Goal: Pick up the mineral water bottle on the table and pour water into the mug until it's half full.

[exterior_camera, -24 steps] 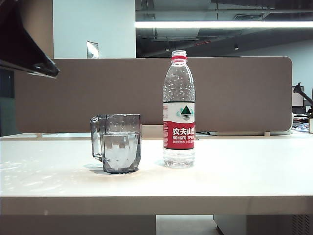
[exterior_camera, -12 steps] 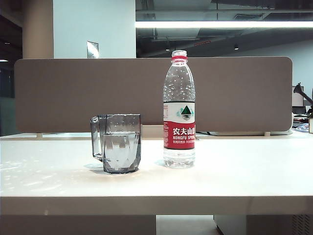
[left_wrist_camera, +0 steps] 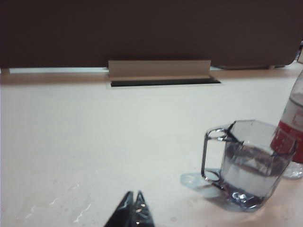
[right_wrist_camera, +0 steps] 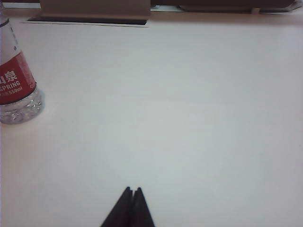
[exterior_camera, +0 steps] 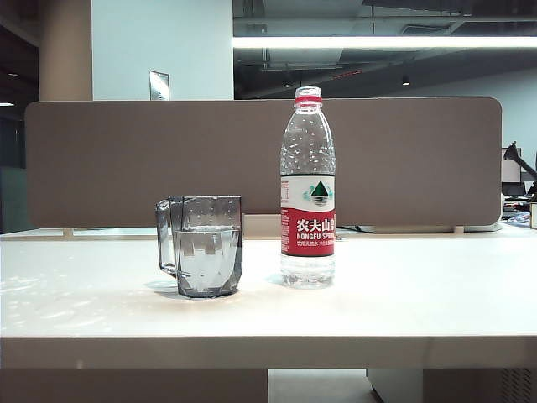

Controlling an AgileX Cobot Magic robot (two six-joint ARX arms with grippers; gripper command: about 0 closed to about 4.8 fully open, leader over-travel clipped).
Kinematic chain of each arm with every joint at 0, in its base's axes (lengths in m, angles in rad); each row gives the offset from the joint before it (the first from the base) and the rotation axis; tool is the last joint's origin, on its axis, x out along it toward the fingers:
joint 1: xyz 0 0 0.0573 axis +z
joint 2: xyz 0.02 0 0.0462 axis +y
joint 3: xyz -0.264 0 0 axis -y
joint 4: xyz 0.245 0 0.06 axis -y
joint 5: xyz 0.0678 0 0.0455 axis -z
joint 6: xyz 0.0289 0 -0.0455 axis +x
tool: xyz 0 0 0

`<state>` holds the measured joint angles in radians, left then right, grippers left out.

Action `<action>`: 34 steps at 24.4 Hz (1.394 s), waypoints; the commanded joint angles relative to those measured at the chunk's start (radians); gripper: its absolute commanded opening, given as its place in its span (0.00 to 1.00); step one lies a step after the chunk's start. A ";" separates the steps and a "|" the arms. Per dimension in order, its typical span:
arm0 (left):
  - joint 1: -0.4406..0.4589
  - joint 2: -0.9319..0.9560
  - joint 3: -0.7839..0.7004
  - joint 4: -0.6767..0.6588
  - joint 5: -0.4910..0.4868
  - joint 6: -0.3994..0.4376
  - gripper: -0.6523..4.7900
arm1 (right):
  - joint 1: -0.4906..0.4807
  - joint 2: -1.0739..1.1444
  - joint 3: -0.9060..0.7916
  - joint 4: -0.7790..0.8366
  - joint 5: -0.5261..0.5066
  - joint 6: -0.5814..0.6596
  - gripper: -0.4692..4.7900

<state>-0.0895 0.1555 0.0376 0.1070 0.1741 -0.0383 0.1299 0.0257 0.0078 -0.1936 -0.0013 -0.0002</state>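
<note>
Gone from the exterior view is the dark arm that filled the 10 o'clock corner 1 second ago; mug and bottle have not shifted. Neither arm appears there now.

From its own wrist camera, the left gripper [left_wrist_camera: 133, 202] hangs low over the table [left_wrist_camera: 71, 142] with both fingertips pressed together, holding nothing. The mug [left_wrist_camera: 250, 163] stands off toward 2 o'clock of it, well apart, handle turned toward the gripper, water [left_wrist_camera: 246, 176] filling roughly its lower half. The mineral water bottle [left_wrist_camera: 292, 137] stands just behind the mug.

The right gripper [right_wrist_camera: 131, 197] is likewise pinched shut and empty, parked over bare table, with the bottle [right_wrist_camera: 16, 80] far off toward 10 o'clock.

In the exterior view the bottle [exterior_camera: 307, 189] stands upright and capless at 3 o'clock of the mug [exterior_camera: 201, 245], near but apart.

Risks from here, as I judge them: the pour looks finished, so any further pass by the left arm could clip the mug's handle and slosh water, or knock the tall, open bottle over. Droplets on the table by the left gripper suggest an already wet, slippery surface.
</note>
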 commanded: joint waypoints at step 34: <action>0.039 -0.148 -0.029 -0.293 -0.171 0.001 0.12 | 0.001 -0.010 -0.007 0.011 0.002 0.000 0.08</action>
